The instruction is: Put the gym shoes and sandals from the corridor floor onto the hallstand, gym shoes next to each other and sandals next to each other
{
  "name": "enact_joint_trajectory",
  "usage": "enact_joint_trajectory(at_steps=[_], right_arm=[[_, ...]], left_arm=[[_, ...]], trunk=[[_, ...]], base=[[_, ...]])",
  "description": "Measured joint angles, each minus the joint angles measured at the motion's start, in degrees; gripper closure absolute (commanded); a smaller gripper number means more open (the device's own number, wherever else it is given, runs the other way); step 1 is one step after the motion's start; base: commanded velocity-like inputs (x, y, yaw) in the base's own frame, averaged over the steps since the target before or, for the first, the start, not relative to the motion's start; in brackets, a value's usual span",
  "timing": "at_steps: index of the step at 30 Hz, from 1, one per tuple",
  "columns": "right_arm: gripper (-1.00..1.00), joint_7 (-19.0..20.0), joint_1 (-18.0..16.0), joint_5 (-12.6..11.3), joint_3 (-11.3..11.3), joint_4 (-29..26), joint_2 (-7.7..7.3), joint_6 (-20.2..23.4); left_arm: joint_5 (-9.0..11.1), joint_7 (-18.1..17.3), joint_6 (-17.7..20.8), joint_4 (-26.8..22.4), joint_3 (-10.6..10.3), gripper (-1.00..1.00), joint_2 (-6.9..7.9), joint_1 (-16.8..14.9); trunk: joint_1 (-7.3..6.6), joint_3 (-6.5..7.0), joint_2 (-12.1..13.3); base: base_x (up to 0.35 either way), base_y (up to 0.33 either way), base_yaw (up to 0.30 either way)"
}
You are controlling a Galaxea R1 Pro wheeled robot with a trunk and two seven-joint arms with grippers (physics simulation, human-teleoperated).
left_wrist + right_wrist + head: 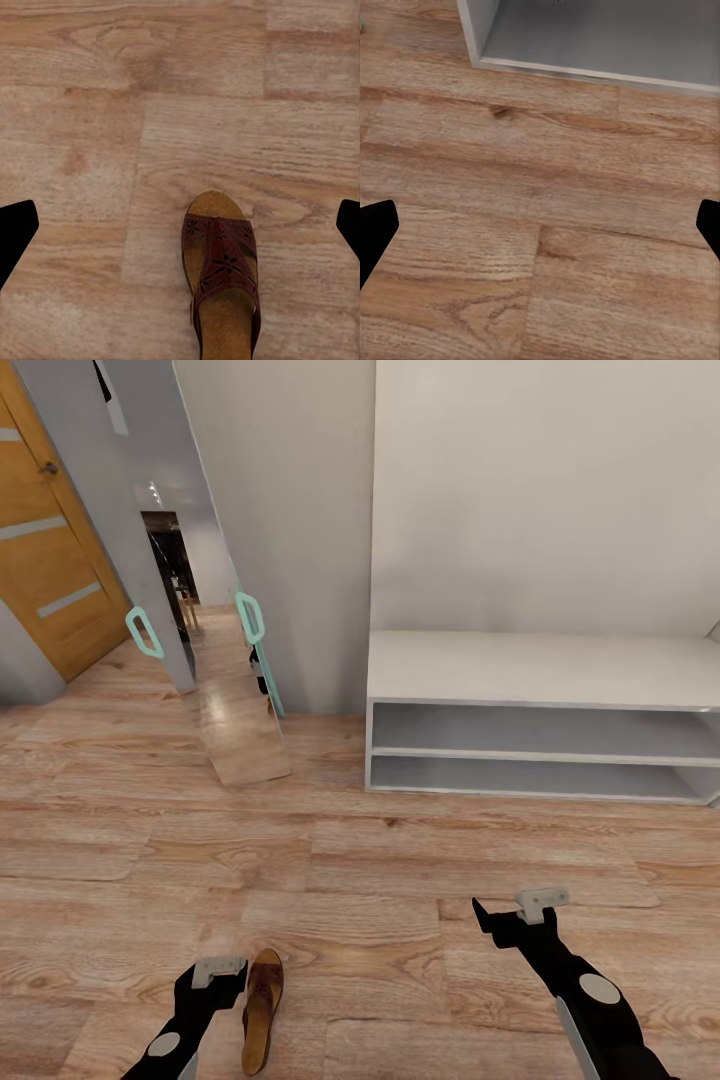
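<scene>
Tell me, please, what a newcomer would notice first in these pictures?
Probably the single brown sandal lying on the wood-plank floor, just beside the left end effector. Next, the pale hallstand against the wall ahead, its two shelves bare. The right end effector hangs above bare floor.

Just beside the left gripper [222, 972], a sandal [262, 1010] is showing a dark brown cut-out strap and tan footbed. The floor [400, 890] is showing light brown grain; ahead, the shoe rack [540, 670] is looking pale grey-white.
</scene>
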Motion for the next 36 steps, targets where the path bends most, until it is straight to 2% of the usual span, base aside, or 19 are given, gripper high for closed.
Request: enact_joint_trajectory(at_steps=[4, 14, 20, 36], right_arm=[[-1.0, 0.01, -0.01, -0.03, -0.01, -0.05, 0.0, 0.0], [-1.0, 0.01, 0.02, -0.07, -0.01, -0.12, 0.0, 0.0], [-1.0, 0.01, 0.01, -0.08, 0.04, -0.16, 0.0, 0.0], [-1.0, 0.02, 0.01, -0.08, 0.05, -0.23, 0.0, 0.0]], left_arm=[[0.02, 0.0, -0.07, -0.08, 0.04, -1.0, -0.04, 0.04], [0.05, 0.0, -0.38, -0.03, 0.05, -1.0, -0.05, 0.07], [0.01, 0.0, -2.1, 0.44, 0.1, -1.0, -0.01, 0.08], [0.0, 0.0, -2.64, 0.61, 0.04, -1.0, 0.0, 0.09]], trunk=[[0.0, 0.0, 0.0], [2.19, -1.81, -4.0], [3.51, -3.24, -6.4], [7.03, -7.5, -12.82]], base=[[0.0, 0.0, 0.0], [0.0, 0.0, 0.0], [0.0, 0.0, 0.0], [0.0, 0.0, 0.0]])
